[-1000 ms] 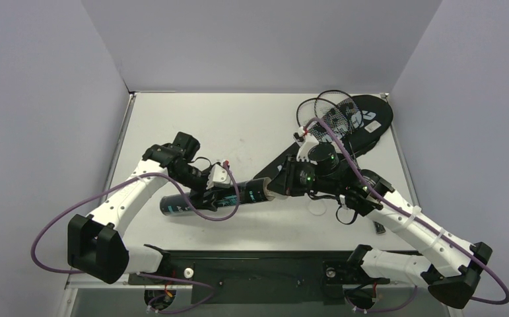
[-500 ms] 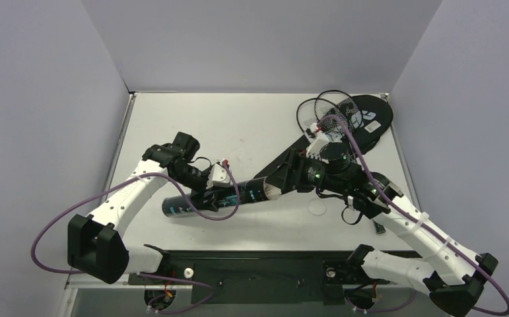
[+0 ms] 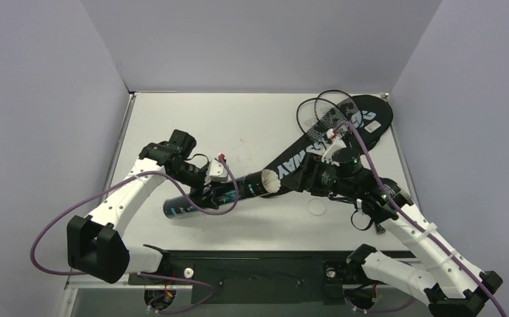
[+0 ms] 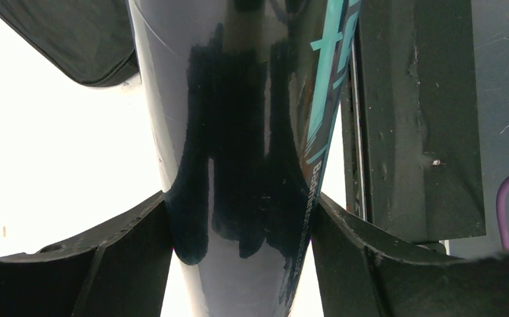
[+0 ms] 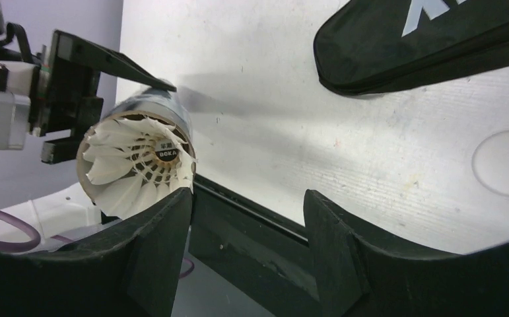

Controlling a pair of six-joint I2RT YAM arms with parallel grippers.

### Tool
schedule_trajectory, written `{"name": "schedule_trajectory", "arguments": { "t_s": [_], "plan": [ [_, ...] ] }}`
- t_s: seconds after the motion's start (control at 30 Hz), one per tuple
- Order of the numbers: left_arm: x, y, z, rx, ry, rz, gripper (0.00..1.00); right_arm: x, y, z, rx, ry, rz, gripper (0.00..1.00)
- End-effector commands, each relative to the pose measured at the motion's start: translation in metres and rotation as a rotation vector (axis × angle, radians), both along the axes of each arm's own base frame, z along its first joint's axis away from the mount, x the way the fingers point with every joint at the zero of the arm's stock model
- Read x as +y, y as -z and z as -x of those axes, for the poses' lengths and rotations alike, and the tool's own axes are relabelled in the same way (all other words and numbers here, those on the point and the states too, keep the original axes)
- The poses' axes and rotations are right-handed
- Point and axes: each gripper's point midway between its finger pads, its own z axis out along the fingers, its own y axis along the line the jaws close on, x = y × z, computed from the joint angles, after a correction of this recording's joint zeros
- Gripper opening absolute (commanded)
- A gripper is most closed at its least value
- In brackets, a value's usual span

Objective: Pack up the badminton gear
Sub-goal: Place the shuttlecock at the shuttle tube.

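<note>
The shuttlecock tube point(image 3: 248, 188) is clenched by the left gripper point(image 4: 241, 198); the released right gripper point(image 5: 246, 198) should be lowered squarely over the clear cap point(image 3: 317, 207), lower centre.

I see the tube point(image 3: 248, 189), black with teal print, stretching left to right at near centre, a white shuttlecock point(image 5: 139, 162) showing in its open right end. The black CROSSWAY bag point(image 3: 302, 153) runs diagonally from centre to the far right corner. Two rackets point(image 3: 323, 113) overlap their strung heads at its wide far end.
</note>
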Motion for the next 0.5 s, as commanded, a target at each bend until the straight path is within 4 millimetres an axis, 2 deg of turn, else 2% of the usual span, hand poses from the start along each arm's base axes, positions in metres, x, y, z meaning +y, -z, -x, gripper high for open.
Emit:
{"name": "schedule_trajectory", "arguments": {
  "t_s": [0.0, 0.17, 0.47],
  "plan": [
    [-0.01, -0.025, -0.004, -0.017, 0.001, 0.079, 0.1, 0.017, -0.001, 0.001, -0.022, -0.041, -0.006, 0.59],
    [-0.01, -0.026, -0.005, -0.018, 0.0, 0.081, 0.1, 0.043, 0.007, 0.003, -0.011, -0.087, -0.014, 0.59],
    [-0.011, -0.03, -0.004, -0.023, 0.005, 0.091, 0.1, 0.054, 0.029, -0.001, 0.024, -0.087, -0.003, 0.57]
  ]
}}
